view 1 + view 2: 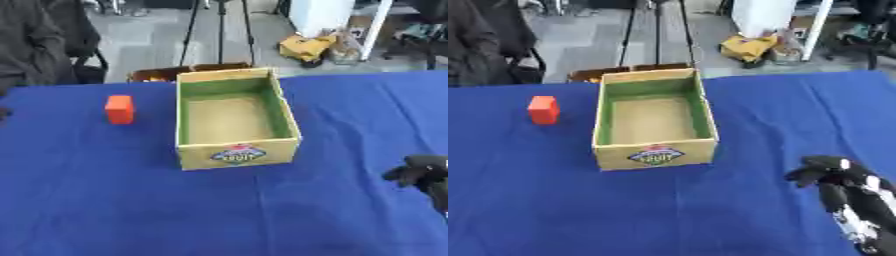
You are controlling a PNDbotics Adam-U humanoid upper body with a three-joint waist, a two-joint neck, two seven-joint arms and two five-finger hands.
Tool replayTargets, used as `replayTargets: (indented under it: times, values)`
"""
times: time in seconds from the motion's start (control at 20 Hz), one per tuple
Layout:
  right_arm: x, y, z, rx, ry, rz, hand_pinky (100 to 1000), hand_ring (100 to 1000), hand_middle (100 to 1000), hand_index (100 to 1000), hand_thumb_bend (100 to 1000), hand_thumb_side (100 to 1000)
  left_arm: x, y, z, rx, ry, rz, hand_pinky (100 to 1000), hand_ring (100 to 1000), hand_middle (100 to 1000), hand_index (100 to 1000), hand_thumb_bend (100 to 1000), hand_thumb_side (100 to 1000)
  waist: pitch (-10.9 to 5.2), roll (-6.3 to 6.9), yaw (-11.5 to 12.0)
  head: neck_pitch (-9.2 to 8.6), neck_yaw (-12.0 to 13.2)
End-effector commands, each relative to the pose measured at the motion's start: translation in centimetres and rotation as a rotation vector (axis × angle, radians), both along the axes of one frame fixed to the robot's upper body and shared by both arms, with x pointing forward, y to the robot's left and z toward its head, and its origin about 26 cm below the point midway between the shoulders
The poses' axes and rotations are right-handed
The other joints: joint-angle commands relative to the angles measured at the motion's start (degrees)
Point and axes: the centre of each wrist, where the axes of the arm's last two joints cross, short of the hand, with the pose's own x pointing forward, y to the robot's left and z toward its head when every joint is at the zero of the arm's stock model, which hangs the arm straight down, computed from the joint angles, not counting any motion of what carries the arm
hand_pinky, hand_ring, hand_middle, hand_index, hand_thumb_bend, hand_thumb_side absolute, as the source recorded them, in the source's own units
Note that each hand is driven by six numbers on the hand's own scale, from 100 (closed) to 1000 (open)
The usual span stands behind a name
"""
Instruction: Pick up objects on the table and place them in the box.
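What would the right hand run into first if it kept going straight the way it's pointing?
Probably the cardboard box: the right hand points up and to the left across bare blue cloth toward its near right corner, though depth is hard to judge.

orange block [120, 109] — upright, small, boxy, on blue tabletop [131, 200], left of box, near but apart | cardboard box [234, 120] — open-topped, green inner walls, tan floor, printed label on near wall, centre of tabletop, toward far edge, nothing inside
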Motion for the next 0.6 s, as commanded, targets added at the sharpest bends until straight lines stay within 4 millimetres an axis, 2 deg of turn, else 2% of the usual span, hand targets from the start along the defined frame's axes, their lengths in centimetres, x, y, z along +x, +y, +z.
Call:
replayTargets:
  times: [0.05, 0.35, 0.6]
  values:
    - [0.0, -0.4, 0.6, -0.016, -0.018, -0.009, 797, 718, 550, 811, 100, 462, 0.0, 1.3, 2.8, 0.120, -0.054, 0.050, 642, 766, 612, 817, 500, 406, -0.95, 0.14, -0.09, -0.36, -0.41]
    - [0.0, -0.3, 0.6, -0.019, -0.016, -0.004, 798, 718, 550, 811, 100, 464, 0.9, 2.5, 5.9, 0.249, -0.105, 0.112, 641, 759, 623, 827, 519, 332, -0.99, 0.22, -0.38, -0.54, -0.37]
    - [0.1, -0.3, 0.5, -0.020, -0.012, 0.003, 798, 718, 549, 811, 100, 466, 2.1, 3.6, 8.4, 0.341, -0.120, 0.165, 642, 755, 634, 837, 540, 306, -1.04, 0.33, -0.90, -0.68, -0.23]
